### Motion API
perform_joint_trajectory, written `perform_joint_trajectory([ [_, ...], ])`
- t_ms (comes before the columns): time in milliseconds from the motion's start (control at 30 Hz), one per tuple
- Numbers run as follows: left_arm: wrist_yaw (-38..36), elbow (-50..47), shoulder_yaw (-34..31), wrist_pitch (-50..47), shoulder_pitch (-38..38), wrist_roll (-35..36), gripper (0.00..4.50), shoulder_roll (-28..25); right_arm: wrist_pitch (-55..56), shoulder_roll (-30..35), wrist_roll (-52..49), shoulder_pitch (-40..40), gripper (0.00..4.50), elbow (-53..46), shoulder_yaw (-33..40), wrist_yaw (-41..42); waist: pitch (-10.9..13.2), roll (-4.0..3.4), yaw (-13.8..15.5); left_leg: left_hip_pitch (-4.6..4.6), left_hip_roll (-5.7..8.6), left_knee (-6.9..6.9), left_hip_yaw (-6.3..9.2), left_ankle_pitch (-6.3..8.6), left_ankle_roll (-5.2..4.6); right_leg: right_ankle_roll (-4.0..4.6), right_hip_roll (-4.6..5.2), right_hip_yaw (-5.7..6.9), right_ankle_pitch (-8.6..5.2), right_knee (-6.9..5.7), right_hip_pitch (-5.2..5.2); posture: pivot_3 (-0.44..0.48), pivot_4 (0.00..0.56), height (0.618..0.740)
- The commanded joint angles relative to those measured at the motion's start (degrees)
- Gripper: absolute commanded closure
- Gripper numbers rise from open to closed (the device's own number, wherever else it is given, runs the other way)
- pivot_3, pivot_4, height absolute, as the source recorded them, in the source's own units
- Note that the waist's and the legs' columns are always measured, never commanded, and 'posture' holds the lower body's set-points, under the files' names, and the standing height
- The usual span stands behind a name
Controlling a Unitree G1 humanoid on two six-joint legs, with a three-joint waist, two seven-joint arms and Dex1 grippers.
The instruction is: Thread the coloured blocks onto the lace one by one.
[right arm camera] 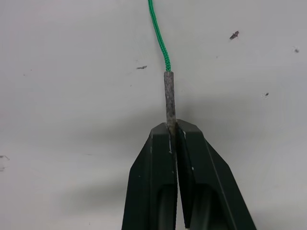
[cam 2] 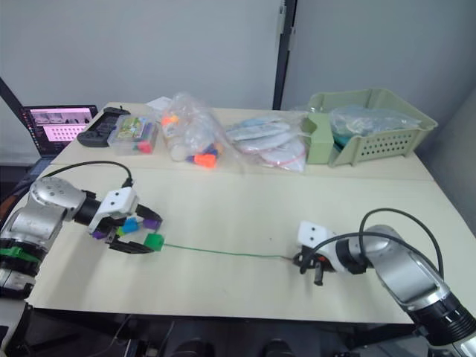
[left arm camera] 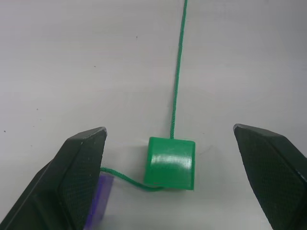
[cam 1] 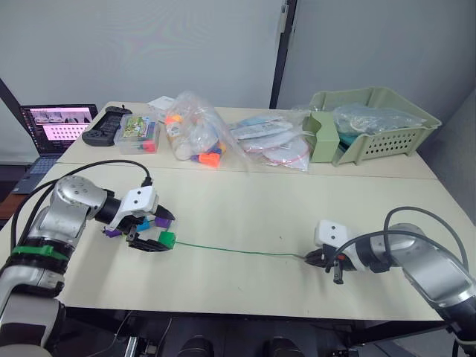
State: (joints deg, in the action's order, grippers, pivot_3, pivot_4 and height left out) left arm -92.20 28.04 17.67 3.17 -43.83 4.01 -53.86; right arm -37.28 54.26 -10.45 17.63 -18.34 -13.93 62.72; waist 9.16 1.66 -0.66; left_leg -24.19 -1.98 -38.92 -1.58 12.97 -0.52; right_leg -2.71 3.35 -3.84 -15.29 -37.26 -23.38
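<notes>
A green block [left arm camera: 171, 163] lies on the table with the thin green lace [left arm camera: 176, 72] running through it. My left gripper [left arm camera: 169, 128] stands open around this block [cam 1: 166, 239], one finger on each side and neither touching it. A blue block [cam 1: 141, 224] and two purple blocks [cam 1: 161, 222] [cam 1: 111, 232] sit close under the left hand. The lace [cam 1: 230, 250] stretches to the right across the table. Its pale stiff tip [right arm camera: 169, 96] is pinched in my right gripper [right arm camera: 171, 125], which is shut on it low over the table [cam 1: 312, 257].
At the back stand a laptop [cam 1: 56, 126], a black controller [cam 1: 104, 126], a clear box of toys [cam 1: 140, 135], plastic bags with orange pieces [cam 1: 197, 134] and a pale green basket [cam 1: 372, 123]. The table's front edge runs close below both grippers.
</notes>
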Motion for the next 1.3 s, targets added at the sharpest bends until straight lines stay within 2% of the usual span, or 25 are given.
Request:
perform_joint_trajectory([
  [33,-0.3,0.3,3.3,0.0,-3.4,-3.9,0.03,-0.5,-1.2,-0.2,-1.2,-1.1,4.50,-2.7,1.5,-0.7,0.0,0.00,0.0,0.00,0.00,0.00,-0.01,0.00,0.00,0.00,0.00,-0.01,0.00,0.00,0.00,0.000,0.150,0.732],
  [133,0.3,-0.6,4.6,-1.1,-3.6,-8.1,0.03,0.0,-1.8,-0.5,-1.2,-1.8,4.50,-3.4,1.8,-1.6,0.0,0.00,0.0,0.00,0.00,-0.01,-0.02,0.00,0.00,0.00,0.01,-0.01,0.00,0.00,0.00,0.000,0.150,0.732],
  [400,0.8,-9.1,5.4,-7.5,-1.3,-11.1,0.03,1.6,-2.1,-0.8,-1.3,-2.4,4.50,-3.7,2.0,-3.3,0.0,0.00,-0.2,0.01,-0.01,-0.02,-0.01,0.00,0.00,0.00,0.01,-0.02,0.00,-0.04,0.00,0.000,0.150,0.732],
  [533,0.2,-10.5,5.7,-8.8,-1.1,-12.0,1.10,1.4,-1.9,-0.8,-1.3,-2.3,4.50,-3.5,1.9,-3.5,0.0,0.01,-0.1,-0.01,0.01,-0.03,0.00,0.00,0.00,-0.01,0.01,-0.02,0.00,-0.09,-0.04,0.000,0.150,0.732],
  [733,0.0,-10.7,5.7,-8.9,-0.8,-13.6,3.22,1.1,-2.0,-0.6,-1.2,-2.2,4.50,-3.4,1.9,-3.5,0.0,0.01,-0.1,-0.01,0.01,-0.04,-0.01,0.00,0.00,-0.01,0.01,-0.02,0.00,-0.08,-0.03,0.000,0.150,0.732],
  [1033,0.9,-7.8,5.6,-7.1,-3.2,-15.2,3.30,1.4,-0.7,1.8,-1.2,-2.9,4.50,-2.6,3.4,-2.1,0.0,0.01,-0.1,-0.01,0.01,-0.05,-0.01,0.00,0.00,-0.01,0.01,-0.02,0.00,-0.10,-0.04,0.000,0.150,0.732],
  [1300,1.9,-4.6,5.1,-5.6,-5.3,-15.4,3.30,3.1,9.9,10.5,3.3,-3.5,4.50,6.4,6.7,0.7,0.0,0.01,0.1,-0.02,0.02,-0.07,-0.03,0.00,0.00,-0.01,0.04,-0.02,-0.01,-0.09,-0.04,0.000,0.150,0.732],
])
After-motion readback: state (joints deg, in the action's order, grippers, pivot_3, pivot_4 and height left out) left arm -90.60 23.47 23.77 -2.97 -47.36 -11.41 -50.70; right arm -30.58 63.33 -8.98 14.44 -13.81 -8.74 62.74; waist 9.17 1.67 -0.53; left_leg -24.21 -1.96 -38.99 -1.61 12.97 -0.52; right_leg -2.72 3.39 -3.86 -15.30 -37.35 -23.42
